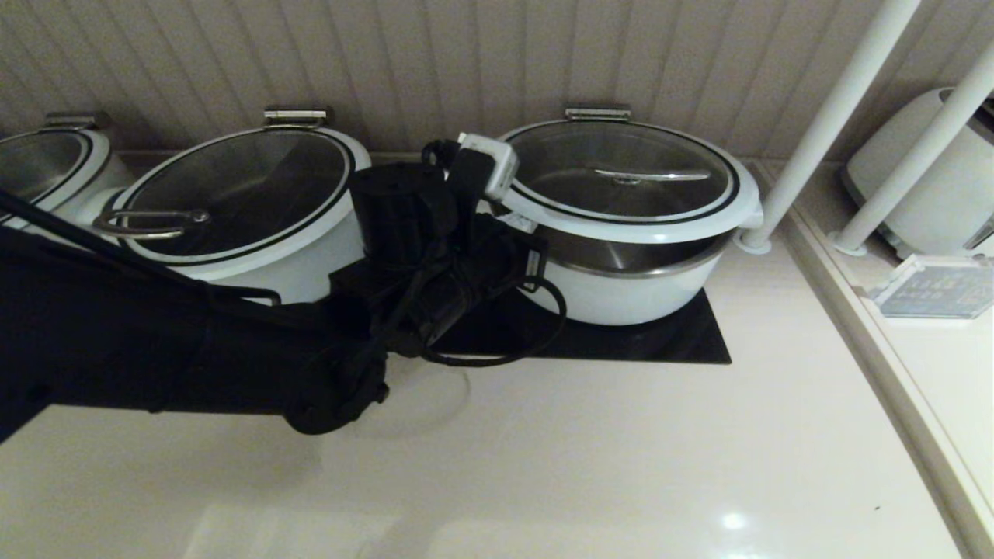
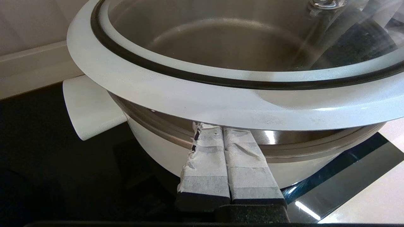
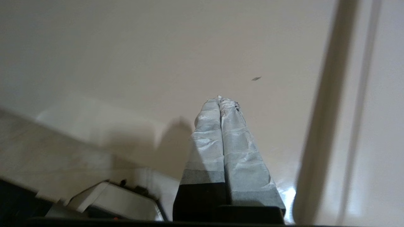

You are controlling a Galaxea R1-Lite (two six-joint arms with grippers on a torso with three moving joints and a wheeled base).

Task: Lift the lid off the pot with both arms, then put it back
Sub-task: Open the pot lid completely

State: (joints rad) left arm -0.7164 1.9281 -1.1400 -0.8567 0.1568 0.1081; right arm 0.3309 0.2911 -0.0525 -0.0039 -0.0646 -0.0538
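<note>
The pot (image 1: 637, 291) stands on a black hob at centre right, hinge (image 1: 598, 113) at its back. Its lid (image 1: 621, 175), with a low steel bar handle (image 1: 652, 175), is tilted up at the front, and a gap shows the steel bowl (image 1: 637, 260). My left gripper (image 2: 217, 127) is shut and empty, its taped fingertips tucked under the lid's white rim (image 2: 189, 91) at the front left, above the pot wall (image 2: 151, 148) and near a side handle (image 2: 91, 110). My right gripper (image 3: 220, 99) is shut and empty over the bare counter, out of the head view.
A similar pot with a loop-handled lid (image 1: 233, 186) stands just left of my left arm, and a third pot (image 1: 39, 163) at the far left. Two white poles (image 1: 823, 124) rise at the right. A white appliance (image 1: 932, 178) sits on the raised right ledge.
</note>
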